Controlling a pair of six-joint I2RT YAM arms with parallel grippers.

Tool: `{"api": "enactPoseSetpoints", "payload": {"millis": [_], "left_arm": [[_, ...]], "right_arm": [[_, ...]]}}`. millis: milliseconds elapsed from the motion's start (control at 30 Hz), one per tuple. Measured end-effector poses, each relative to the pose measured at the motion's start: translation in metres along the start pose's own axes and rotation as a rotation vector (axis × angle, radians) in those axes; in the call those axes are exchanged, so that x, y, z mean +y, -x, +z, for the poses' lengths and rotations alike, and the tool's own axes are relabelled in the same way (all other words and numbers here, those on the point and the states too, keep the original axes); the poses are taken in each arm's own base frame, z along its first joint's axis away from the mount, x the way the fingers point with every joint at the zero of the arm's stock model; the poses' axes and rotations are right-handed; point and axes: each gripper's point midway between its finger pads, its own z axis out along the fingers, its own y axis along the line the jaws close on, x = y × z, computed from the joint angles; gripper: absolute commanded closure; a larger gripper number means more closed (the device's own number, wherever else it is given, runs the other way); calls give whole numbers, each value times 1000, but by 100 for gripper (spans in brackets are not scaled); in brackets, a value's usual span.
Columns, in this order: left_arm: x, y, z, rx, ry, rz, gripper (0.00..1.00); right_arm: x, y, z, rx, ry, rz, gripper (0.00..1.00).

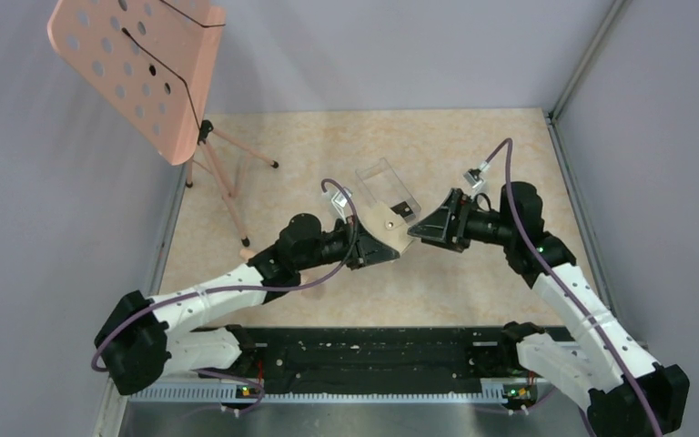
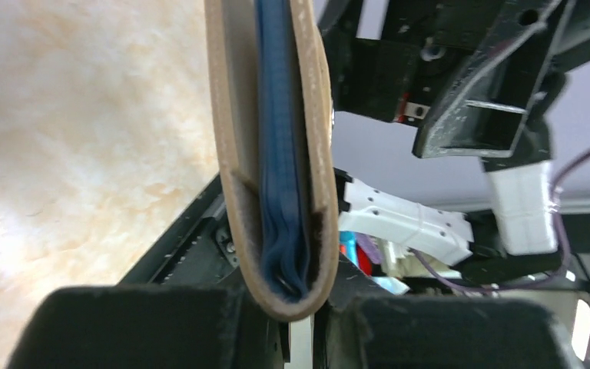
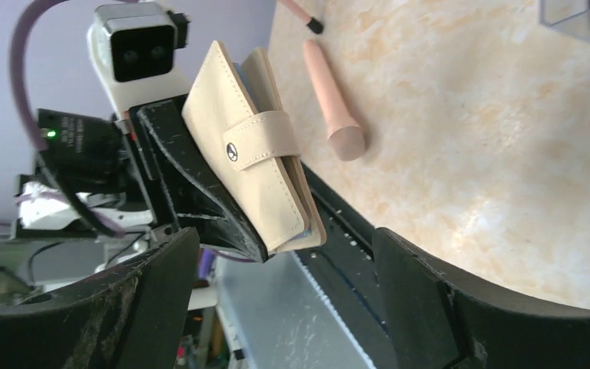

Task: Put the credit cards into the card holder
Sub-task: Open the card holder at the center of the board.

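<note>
The left gripper (image 2: 298, 319) is closed tight on the card holder (image 3: 265, 192). It pinches the folded edge and holds the card holder up off the table (image 1: 346, 146). The card holder is tan outside, and blue (image 2: 280, 154) shows inside it. It is shut, with a little strap (image 3: 265, 142) snapped across the front.

The right gripper (image 3: 280, 261) is just beside the card holder and points at it. Its two fingers are spread wide apart, with nothing held between them. They do not touch the card holder.

Right behind the two grippers is a clear plastic box (image 1: 384, 187). It is on the table, very near the card holder. There is something dark in it, but it is too small to tell what.

The table top is light tan with cloudy marks, like stone. At the back left stands a pink music stand (image 1: 136, 64) with round holes in it. Its thin legs rest on the table.

Pale grey walls (image 1: 400, 45) go around the table. A grey post (image 1: 587, 64) runs up the back right corner. A black bar (image 1: 373, 355) lies along the near edge between the two arms.
</note>
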Motion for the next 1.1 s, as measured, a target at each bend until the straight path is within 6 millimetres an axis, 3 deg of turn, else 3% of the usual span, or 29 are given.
{"api": "enactPoseSetpoints", "payload": {"millis": [133,233,433,600,667,767,1100], "left_arm": [[9,6,-9,-2,162,46,100],[23,2,-17,30,295,59,100],[57,-36,-36,159,500,42,100],[66,-60,-36,247,583,50,100],[64,-62,-33,264,594,58,100],[67,-65,-34,277,632,64,100],[67,-63,-36,268,642,73,100]], "right_arm": [[-5,8,-3,-4,-106,-58,13],[-14,3,3,44,-194,-90,11],[-27,-27,24,191,-330,-162,8],[-32,-53,43,299,-394,-225,8],[-35,-61,51,330,-422,-249,11],[-40,-64,58,345,-454,-271,23],[-53,-59,58,319,-529,-301,45]]}}
